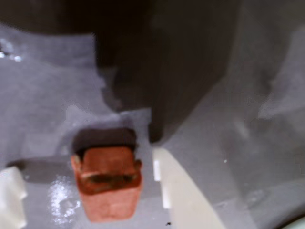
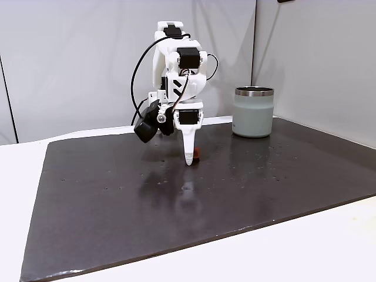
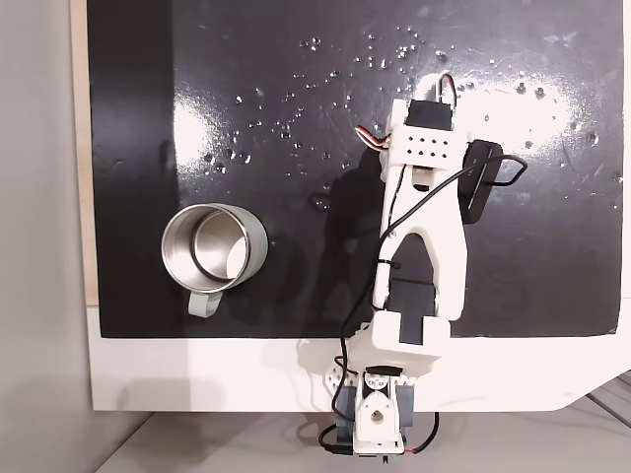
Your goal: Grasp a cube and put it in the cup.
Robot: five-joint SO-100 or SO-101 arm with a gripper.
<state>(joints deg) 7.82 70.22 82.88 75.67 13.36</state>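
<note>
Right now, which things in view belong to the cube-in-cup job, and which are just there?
Job:
- cube, between the open fingers
- cup, upright
- hand

Just there:
- dark mat
- white tabletop

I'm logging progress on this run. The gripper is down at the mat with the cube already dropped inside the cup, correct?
Not quite. The gripper is down at the mat, but the cube is not in the cup: the wrist view shows it lying on the mat between the fingers, and the overhead fixed view shows the cup empty.
</note>
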